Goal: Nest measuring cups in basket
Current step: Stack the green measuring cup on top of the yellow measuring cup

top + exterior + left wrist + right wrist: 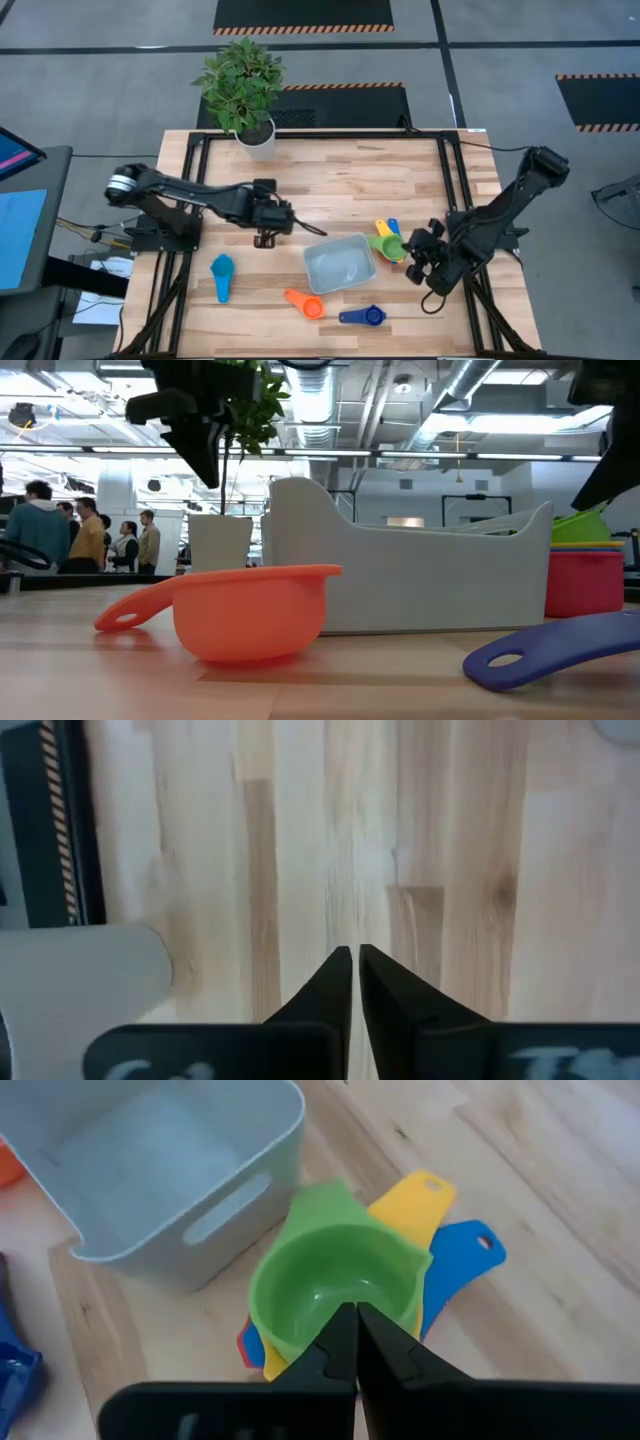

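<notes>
The pale basket (pixel 340 263) (pixel 150 1170) stands in the middle of the table. Right beside it is a stack of measuring cups: green (pixel 335 1285) on top, then yellow (pixel 415 1195) and blue (pixel 460 1255), with red (pixel 585 580) at the bottom on the table. The light blue cup (pixel 222 275), the orange cup (pixel 305 302) (pixel 250 610) and the dark blue cup (pixel 362 316) lie singly on the near part of the table. My right gripper (pixel 353 1312) is shut over the green cup's rim. My left gripper (pixel 355 955) (pixel 265 238) is shut above bare wood, left of the basket. My right gripper's shut fingertips stand at the green cup's rim (pixel 330 1342), coming down at a slant from the table's right side. I cannot tell whether they touch it. Nothing shows between the fingers.
A white plant pot (pixel 256 135) (pixel 220 540) stands at the table's far edge, behind my left arm. Bare wood lies between the pot and the basket. People stand in the room beyond the table.
</notes>
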Motion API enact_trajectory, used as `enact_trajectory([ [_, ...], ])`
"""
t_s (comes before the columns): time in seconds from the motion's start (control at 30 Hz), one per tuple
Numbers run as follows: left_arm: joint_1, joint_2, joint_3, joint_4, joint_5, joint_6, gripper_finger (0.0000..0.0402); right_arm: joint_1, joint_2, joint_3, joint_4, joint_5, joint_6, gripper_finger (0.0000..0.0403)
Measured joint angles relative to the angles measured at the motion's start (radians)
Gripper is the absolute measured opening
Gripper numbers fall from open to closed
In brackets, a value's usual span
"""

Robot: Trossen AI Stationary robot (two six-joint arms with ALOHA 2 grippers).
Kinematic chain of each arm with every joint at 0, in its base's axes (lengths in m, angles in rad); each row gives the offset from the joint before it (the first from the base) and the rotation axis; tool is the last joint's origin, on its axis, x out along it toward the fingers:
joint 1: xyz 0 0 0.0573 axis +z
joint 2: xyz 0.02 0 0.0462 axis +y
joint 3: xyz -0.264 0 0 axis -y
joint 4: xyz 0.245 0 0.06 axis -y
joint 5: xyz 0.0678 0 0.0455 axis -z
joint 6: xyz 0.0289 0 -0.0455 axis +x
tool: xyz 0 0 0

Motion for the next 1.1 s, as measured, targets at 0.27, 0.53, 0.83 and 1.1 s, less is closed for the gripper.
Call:
enact_trajectory([
  [0.27,0.0,-0.053,-0.031,0.043,-0.056,-0.03,0.0,-0.016,0.08,0.0,0.023,-0.026,0.042,0.0018],
  [0.53,0.0,-0.053,-0.031,0.089,-0.071,0.036,0.0,-0.012,0.101,0.0,0.076,-0.087,0.076,0.0028],
  [0.83,0.0,-0.053,-0.035,0.036,-0.091,0.033,0.0,-0.018,0.1,0.0,0.08,-0.108,0.078,0.0019],
  [1.1,0.0,-0.053,-0.035,0.033,-0.091,0.024,0.0,-0.046,0.107,0.0,0.07,-0.191,0.094,0.0025],
])
